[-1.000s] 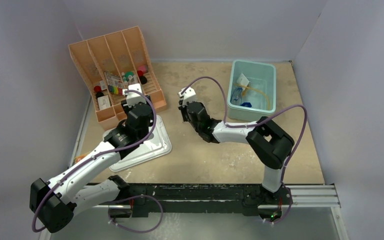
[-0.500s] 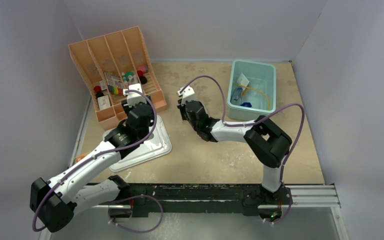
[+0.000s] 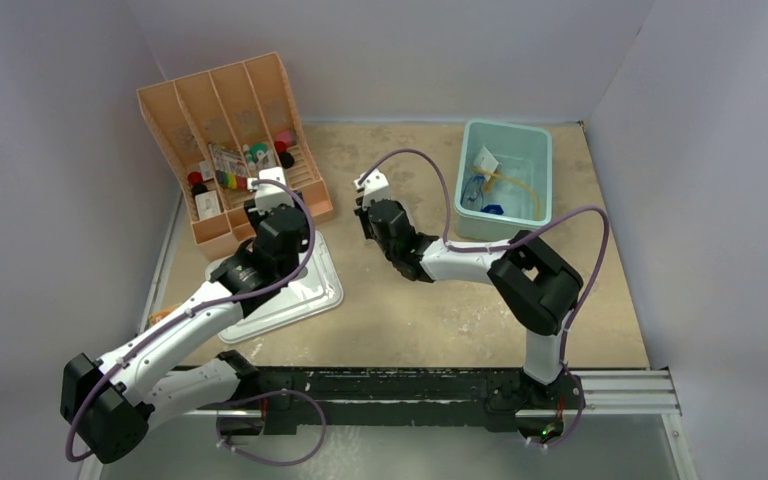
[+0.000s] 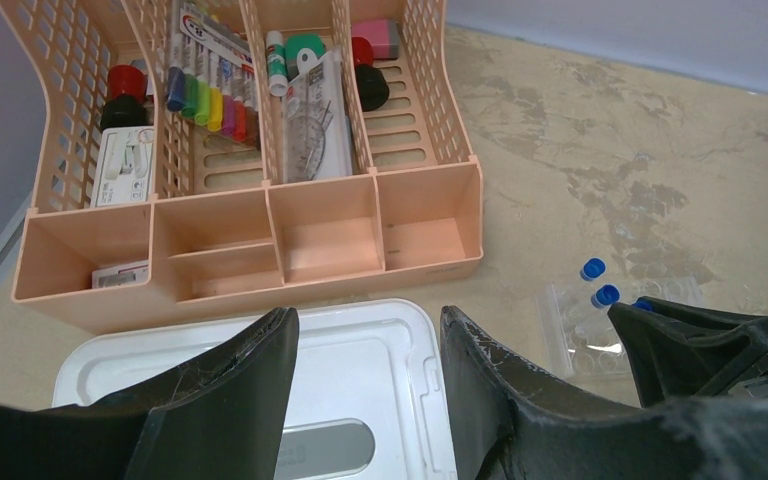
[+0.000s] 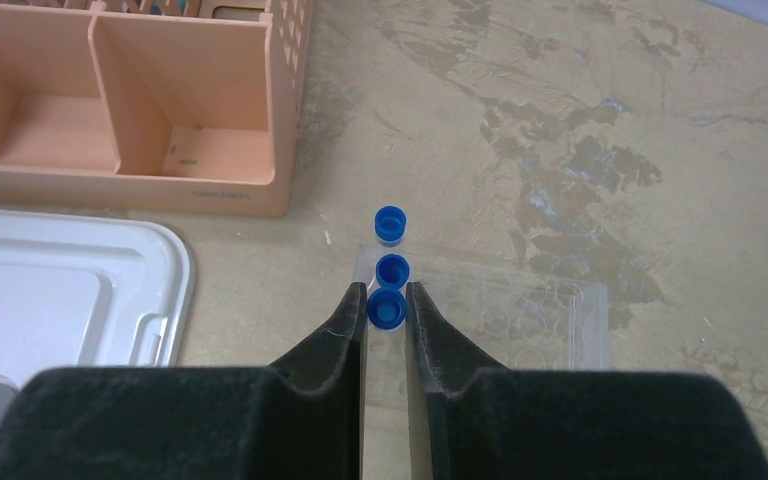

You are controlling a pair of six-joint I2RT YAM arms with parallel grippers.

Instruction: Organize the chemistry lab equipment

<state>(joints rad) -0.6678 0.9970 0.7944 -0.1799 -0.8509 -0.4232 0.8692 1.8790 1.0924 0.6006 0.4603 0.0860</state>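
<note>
The right hand (image 5: 386, 296) is closed on the nearest of three blue-capped test tubes (image 5: 391, 270), its two fingers pressing either side of it. The other two tubes stand in a row along the left edge of one clear rack (image 5: 530, 310) on the bench (image 5: 580, 120). The left hand (image 4: 365, 325) hangs open and empty above one white lid (image 4: 350, 370), which lies left of the rack. Beyond the lid sits one orange organizer (image 4: 320, 225) with four long slots. One teal bin (image 3: 506, 125) stands at the far right.
</note>
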